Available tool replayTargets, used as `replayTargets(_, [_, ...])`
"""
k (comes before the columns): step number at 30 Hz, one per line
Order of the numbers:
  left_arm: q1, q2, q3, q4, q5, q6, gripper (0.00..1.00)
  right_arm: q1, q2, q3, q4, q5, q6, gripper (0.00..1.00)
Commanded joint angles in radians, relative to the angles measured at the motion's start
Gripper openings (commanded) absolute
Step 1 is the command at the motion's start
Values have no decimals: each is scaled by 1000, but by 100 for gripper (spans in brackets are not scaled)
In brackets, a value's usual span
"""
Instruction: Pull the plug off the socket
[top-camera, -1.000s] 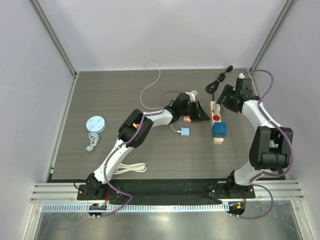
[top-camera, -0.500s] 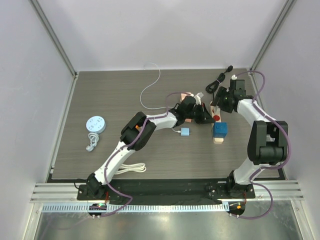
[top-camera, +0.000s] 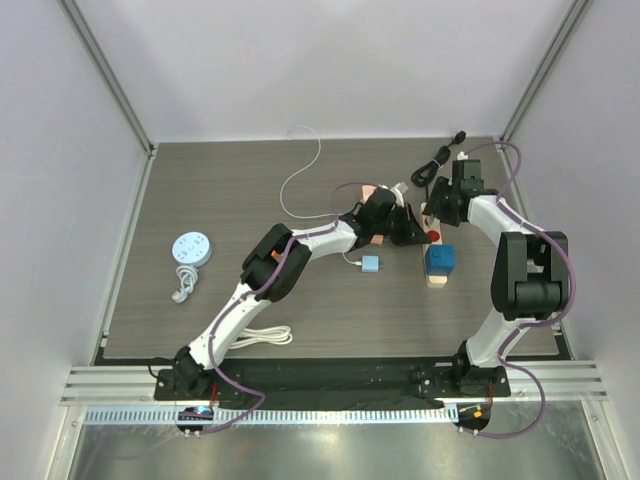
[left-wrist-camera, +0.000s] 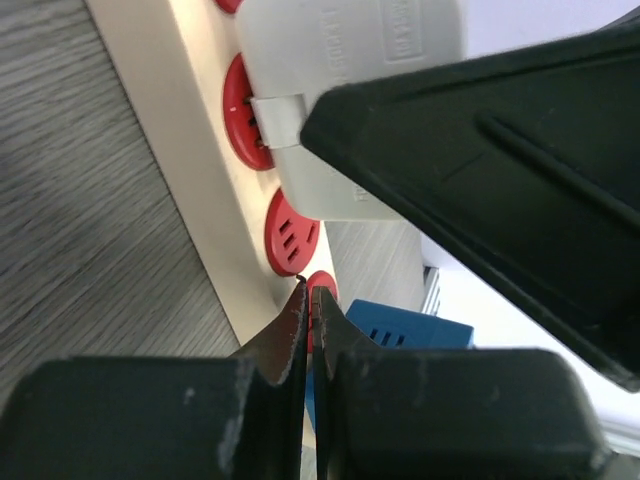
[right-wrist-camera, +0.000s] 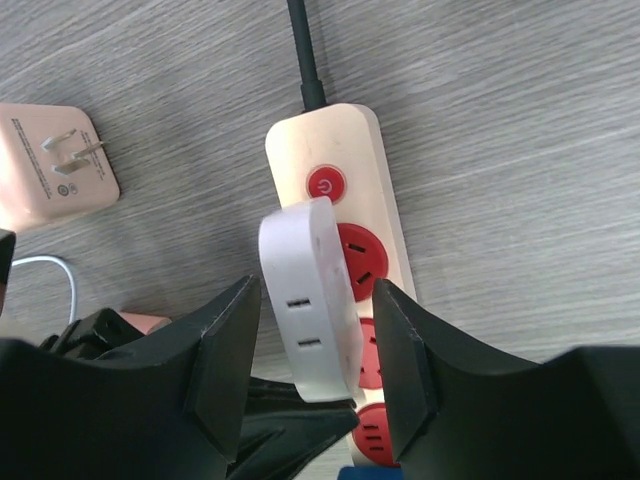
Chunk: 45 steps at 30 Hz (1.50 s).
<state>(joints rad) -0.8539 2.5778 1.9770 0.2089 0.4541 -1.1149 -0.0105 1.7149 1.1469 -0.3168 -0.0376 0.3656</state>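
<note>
Right of centre in the top view, we see the dark blue plug (top-camera: 439, 260) seated on the near end of the beige power strip (right-wrist-camera: 350, 140). Just beyond it, the left gripper (left-wrist-camera: 308, 290) is pressed closed and empty, tips at the strip's edge. The right gripper (right-wrist-camera: 317, 290) straddles a white adapter (right-wrist-camera: 305, 290); we cannot tell whether it pinches. Lettering on the white adapter and the pink adapter (right-wrist-camera: 50, 165) is illegible; the red button (right-wrist-camera: 326, 185) bears a power symbol.

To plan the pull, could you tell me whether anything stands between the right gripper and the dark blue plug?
Yes: a white adapter sits over the socket inside the right gripper, with the plug farther along, beyond it.
</note>
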Motion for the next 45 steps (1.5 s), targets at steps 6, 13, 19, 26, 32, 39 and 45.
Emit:
replayTargets(6, [-16, 8, 46, -157, -71, 47, 4, 53, 22, 54, 19, 120, 10, 48])
replayTargets(13, [-30, 38, 59, -203, -91, 56, 3, 58, 22, 76, -11, 165, 22, 15])
replayTargets(19, [-34, 38, 33, -206, -117, 47, 0, 98, -41, 102, -18, 202, 12, 1])
replayTargets(26, [-34, 27, 22, -252, -157, 55, 0, 104, -196, 41, 12, 240, 64, 1])
replayTargets(32, [-36, 35, 29, -259, -166, 56, 0, 106, -258, 33, 7, 288, 73, 1])
replayTargets(39, [-34, 53, 68, -258, -131, 63, 0, 104, -215, 37, -1, 268, 78, 1])
replayTargets(45, [-34, 74, 129, -107, 15, 61, 13, 106, -195, 2, 22, 235, 88, 1])
